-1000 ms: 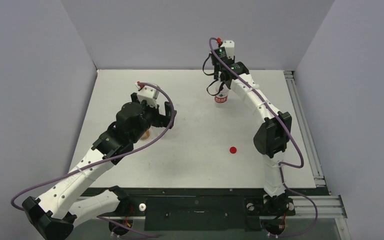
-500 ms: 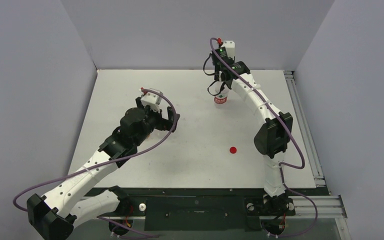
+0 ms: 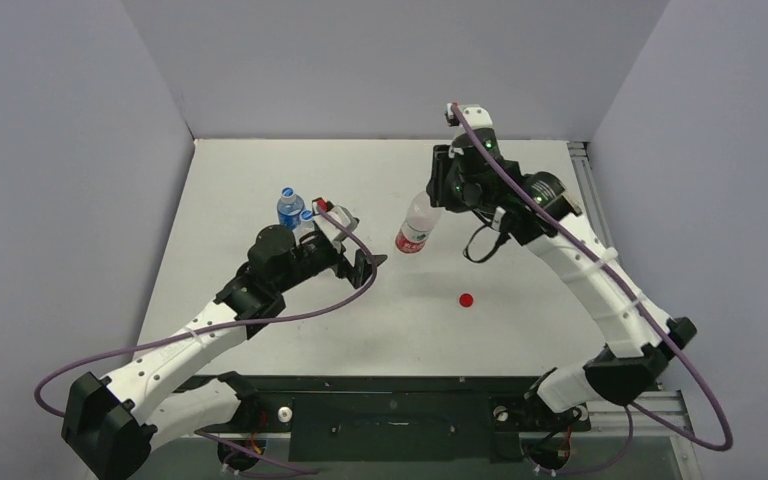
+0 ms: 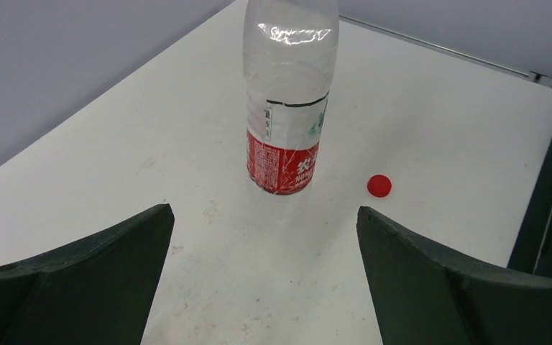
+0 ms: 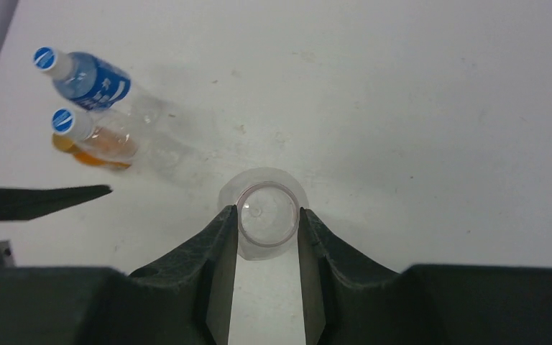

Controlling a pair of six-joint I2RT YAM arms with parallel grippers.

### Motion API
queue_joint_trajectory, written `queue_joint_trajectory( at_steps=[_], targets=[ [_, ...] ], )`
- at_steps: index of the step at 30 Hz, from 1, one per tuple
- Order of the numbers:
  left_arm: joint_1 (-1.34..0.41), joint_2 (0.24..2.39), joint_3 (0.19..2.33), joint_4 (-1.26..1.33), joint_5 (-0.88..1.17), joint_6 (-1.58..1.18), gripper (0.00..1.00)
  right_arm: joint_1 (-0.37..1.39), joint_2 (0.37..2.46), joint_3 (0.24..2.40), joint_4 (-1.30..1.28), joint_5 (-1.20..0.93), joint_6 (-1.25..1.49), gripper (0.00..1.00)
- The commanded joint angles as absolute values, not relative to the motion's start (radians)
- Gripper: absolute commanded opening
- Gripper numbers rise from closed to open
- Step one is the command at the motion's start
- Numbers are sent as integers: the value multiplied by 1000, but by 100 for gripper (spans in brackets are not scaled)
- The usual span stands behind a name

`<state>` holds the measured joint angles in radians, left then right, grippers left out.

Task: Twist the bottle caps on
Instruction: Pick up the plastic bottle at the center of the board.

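Observation:
My right gripper (image 3: 436, 192) is shut on the open neck of a clear bottle with a red label (image 3: 414, 228); its uncapped mouth (image 5: 267, 214) sits between the fingers, and its base is well clear of the table. A red cap (image 3: 466, 299) lies loose on the table, also in the left wrist view (image 4: 379, 185) right of the bottle (image 4: 287, 108). My left gripper (image 3: 368, 263) is open and empty, facing the bottle. Two bottles wear blue-and-white caps (image 5: 44, 57) (image 5: 63, 120). The orange-gold cap is partly in view.
The blue-label bottle (image 3: 289, 206) and the bottle with orange liquid (image 5: 104, 144) stand close together behind my left wrist. The white table (image 3: 520, 200) is walled on three sides, with a metal rail (image 3: 600, 220) along its right edge.
My right arm has carried the red-label bottle from the back of the table toward the middle. My left gripper has moved forward and right, uncovering the two capped bottles.

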<state>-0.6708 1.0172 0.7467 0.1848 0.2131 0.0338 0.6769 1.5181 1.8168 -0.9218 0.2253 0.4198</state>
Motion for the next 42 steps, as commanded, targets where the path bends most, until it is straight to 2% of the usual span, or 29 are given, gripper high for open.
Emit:
queue_joint_trajectory(
  at_steps=[1, 6, 13, 26, 30, 33, 36, 42],
  targets=[
    [-660, 988, 741, 303, 480, 112, 96, 692, 1361, 1715, -917, 42, 398, 0],
    [-648, 989, 767, 293, 656, 70, 96, 715, 1222, 1643, -904, -98, 365, 0],
    [-650, 1031, 763, 409, 815, -118, 97, 766, 1148, 1619, -866, -168, 331, 0],
    [-700, 1091, 765, 418, 845, -167, 97, 887, 1171, 1699, -850, -96, 302, 0],
    [-701, 1092, 756, 412, 837, -167, 100, 891, 1172, 1712, -857, -89, 292, 0],
    [-701, 1108, 763, 402, 852, -177, 86, 891, 1173, 1711, -862, -76, 285, 0],
    [-701, 1127, 778, 395, 856, -186, 66, 891, 1176, 1706, -859, -76, 283, 0],
    [-702, 1149, 789, 402, 822, -199, 43, 893, 1172, 1694, -841, -76, 294, 0]
  ],
)
